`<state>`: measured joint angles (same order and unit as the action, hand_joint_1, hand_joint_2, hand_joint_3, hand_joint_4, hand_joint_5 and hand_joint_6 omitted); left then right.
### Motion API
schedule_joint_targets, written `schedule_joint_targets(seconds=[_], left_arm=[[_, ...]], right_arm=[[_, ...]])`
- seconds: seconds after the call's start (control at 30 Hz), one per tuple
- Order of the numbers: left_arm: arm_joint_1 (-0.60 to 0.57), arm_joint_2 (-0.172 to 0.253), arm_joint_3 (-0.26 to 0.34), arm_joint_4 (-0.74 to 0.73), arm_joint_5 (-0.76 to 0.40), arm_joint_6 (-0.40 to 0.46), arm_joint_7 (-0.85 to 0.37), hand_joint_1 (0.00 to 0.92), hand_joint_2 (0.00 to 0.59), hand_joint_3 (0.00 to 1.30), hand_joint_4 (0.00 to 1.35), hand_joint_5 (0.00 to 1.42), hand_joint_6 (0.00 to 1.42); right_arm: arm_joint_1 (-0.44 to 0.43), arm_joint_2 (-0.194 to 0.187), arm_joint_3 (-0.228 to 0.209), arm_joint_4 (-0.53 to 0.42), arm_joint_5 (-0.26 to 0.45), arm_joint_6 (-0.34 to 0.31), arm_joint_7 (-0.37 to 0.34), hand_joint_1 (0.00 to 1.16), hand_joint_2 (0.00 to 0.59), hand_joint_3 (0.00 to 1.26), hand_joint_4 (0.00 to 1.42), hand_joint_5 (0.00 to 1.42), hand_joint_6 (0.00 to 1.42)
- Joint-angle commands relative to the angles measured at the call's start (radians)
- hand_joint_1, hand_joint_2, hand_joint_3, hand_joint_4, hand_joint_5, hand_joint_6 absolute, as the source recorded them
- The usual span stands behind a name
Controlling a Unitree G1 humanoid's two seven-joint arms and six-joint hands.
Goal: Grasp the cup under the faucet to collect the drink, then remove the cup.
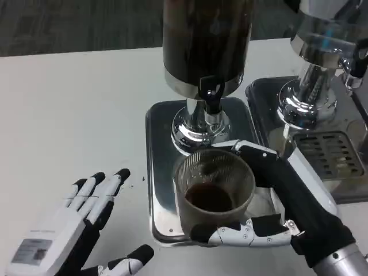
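The right hand grips the cup, seemingly part-filled, under the faucet; next it should draw the cup away level. The left hand waits open-fingered.

A second silver dispenser stands beside, on its grated tray.

No text can be read; a grey label is seen on the back of the left hand, its print too blurred.
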<state>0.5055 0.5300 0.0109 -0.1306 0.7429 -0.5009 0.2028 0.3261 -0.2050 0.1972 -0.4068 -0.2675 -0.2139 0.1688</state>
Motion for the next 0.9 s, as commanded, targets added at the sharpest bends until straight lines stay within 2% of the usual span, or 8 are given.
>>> schedule_joint_targets(seconds=[0.03,0.9], left_arm=[[-0.003,0.001,-0.014,0.006,-0.01,-0.012,-0.001,0.0,0.158,0.0,0.0,0.0,0.0],[-0.01,-0.003,-0.038,0.004,-0.033,-0.004,-0.016,0.0,0.147,0.0,0.0,0.0,0.0]], right_arm=[[0.0,0.013,0.002,-0.034,0.022,-0.015,-0.011,1.01,0.11,0.65,0.72,0.76,1.0],[0.027,0.021,-0.006,-0.051,0.022,-0.022,-0.02,1.01,0.11,0.65,0.72,0.77,1.0]])
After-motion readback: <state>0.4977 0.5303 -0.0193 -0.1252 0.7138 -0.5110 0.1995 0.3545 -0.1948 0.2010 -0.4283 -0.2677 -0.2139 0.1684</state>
